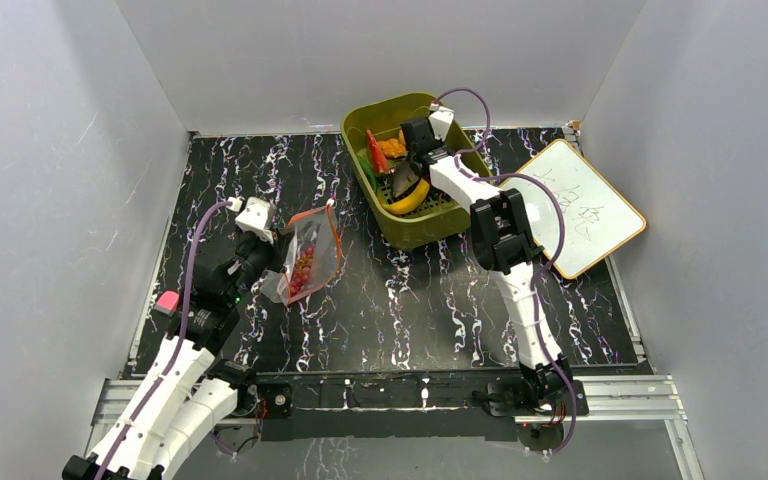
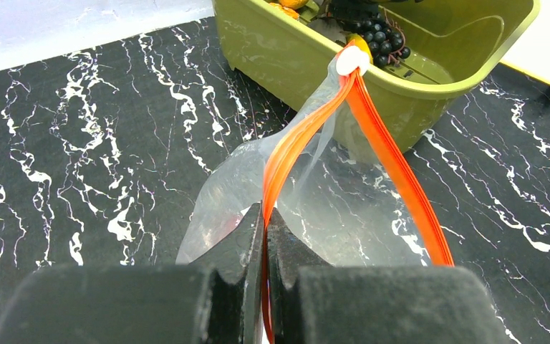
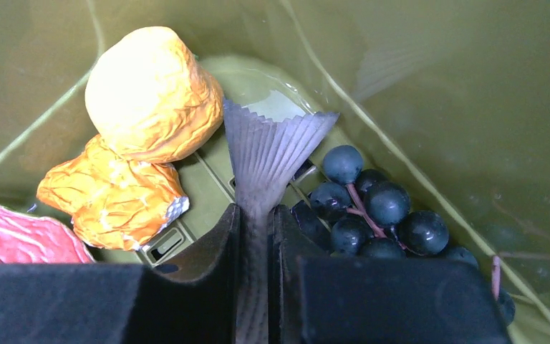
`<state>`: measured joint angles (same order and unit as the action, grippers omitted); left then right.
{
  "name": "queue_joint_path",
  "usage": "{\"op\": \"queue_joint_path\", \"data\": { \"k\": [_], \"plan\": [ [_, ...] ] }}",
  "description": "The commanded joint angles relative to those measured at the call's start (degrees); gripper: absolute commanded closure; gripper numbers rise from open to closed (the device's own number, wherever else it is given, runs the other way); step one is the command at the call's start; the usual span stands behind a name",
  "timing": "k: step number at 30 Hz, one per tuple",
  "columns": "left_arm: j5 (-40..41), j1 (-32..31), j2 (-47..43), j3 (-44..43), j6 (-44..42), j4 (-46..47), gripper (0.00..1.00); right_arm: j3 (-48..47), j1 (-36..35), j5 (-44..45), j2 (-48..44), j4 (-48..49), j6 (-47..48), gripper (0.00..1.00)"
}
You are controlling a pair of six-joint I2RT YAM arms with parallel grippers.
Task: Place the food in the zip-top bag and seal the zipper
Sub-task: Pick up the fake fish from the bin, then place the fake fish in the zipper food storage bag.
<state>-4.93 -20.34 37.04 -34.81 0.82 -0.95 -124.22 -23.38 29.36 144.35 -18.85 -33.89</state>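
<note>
Two grips held: your left gripper (image 2: pixel 265 233) pinched the thin red-orange zipper strip (image 2: pixel 401 179) of the clear crinkly bag (image 2: pixel 222 201), left of the olive-green slotted basket (image 1: pixel 415 232); inside it your right gripper (image 3: pixel 254 218) clamped a grey pleated piece (image 3: pixel 268 147) beside dark grapes (image 3: pixel 383 211), which you needed to lift straight up

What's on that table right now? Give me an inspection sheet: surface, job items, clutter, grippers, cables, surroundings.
Surface: black, white-veined table.
Job's things: zip-top bag with its mouth open and reddish pieces inside; zipper unsealed; grapes, orange foil pieces and banana lie in the green basket.
Clutter: whiteboard at the table's right edge.
Grippers: left gripper shut on the zipper; right gripper shut on a grey pleated piece inside the basket.
Cables: purple cables run along both arms.
Surroundings: white walls on three sides.
</note>
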Motion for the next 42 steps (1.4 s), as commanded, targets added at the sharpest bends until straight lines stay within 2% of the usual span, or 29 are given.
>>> {"op": "queue_joint_path", "data": {
  "k": [1, 11, 18, 25, 29, 32, 36, 42],
  "plan": [
    [0.8, 0.1, -0.7, 0.1, -0.8, 0.5, 1.0, 1.0, 0.2, -2.3, -6.8, 5.3, 4.6, 1.0],
    [0.1, 0.1, -0.4, 0.0, -0.6, 0.6, 1.0, 8.3, 0.2, -6.7, -17.8, 9.5, 11.4, 1.0],
    [1.0, 0.1, -0.2, -0.1, -0.1, 0.2, 1.0, 16.9, 0.2, -10.3, -28.3, 13.6, 15.5, 1.0],
    [-3.0, 0.1, 0.5, -1.0, 3.7, 0.8, 1.0, 26.3, -0.1, -14.6, -39.4, 16.7, 18.4, 1.0],
    [-6.2, 0.1, 1.7, -3.9, 6.9, -1.0, 1.0, 37.1, -0.7, -19.0, -50.1, 24.4, 19.5, 1.0],
    [-7.4, 0.1, 2.2, -6.0, 8.9, -2.0, 1.0, 41.6, -1.2, -23.5, -55.8, 26.6, 19.8, 1.0],
    [-8.6, 0.1, 2.7, -7.4, 11.0, -2.2, 1.0, 47.1, -2.7, -31.6, -61.6, 29.9, 20.3, 1.0],
    [-11.2, 0.1, 5.5, -11.3, 12.9, -5.0, 1.0, 55.2, -7.0, -38.9, -68.9, 38.8, 22.6, 1.0]
  ]
}}
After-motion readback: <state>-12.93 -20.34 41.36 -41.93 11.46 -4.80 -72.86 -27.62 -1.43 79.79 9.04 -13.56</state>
